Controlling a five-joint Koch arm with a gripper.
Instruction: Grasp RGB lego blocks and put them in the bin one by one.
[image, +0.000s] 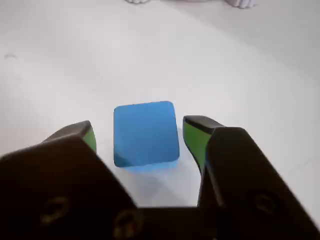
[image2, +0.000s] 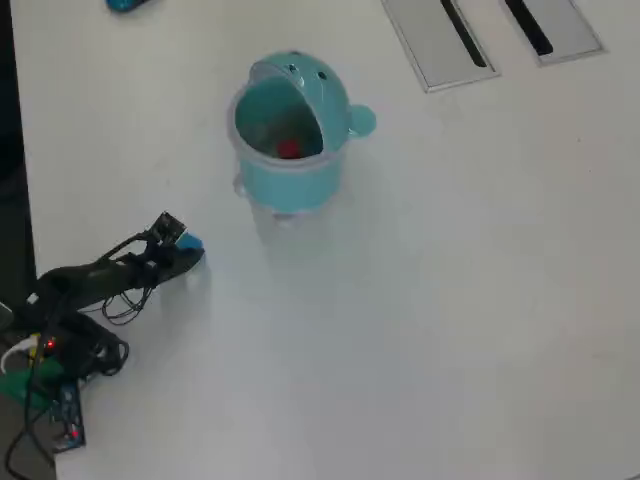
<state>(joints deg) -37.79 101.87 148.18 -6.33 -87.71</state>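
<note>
Straddling the blue lego block (image: 146, 134), the pincer (image: 142, 135) stands spread on the white bench (image: 240, 65), one green-padded black jaw to each side of the cube in the wrist view. A narrow strip of bench shows between each pad and the block's sides, so neither jaw touches it. The block sits flat on the bench, slightly turned relative to the jaws, centred between the fingertips.

In the overhead view the arm reaches in from the lower left edge, with the pincer (image2: 185, 250) low over the bench and the blue block (image2: 190, 243) showing as a small blue patch at its tip. The bin (image2: 290, 175), light blue and round, stands up and to the right of the pincer, well apart from it. Its domed lid (image2: 310, 75) with two dark dots is swung back, leaving the mouth open, and a small round knob (image2: 361, 121) projects from the side away from the pincer. A red block (image2: 289, 149) lies inside the bin. Two grey panels (image2: 425, 40) with black slots lie beyond the bin, far from the pincer at the upper right edge. A small teal object (image2: 128, 4) is cut off by the top edge.
</note>
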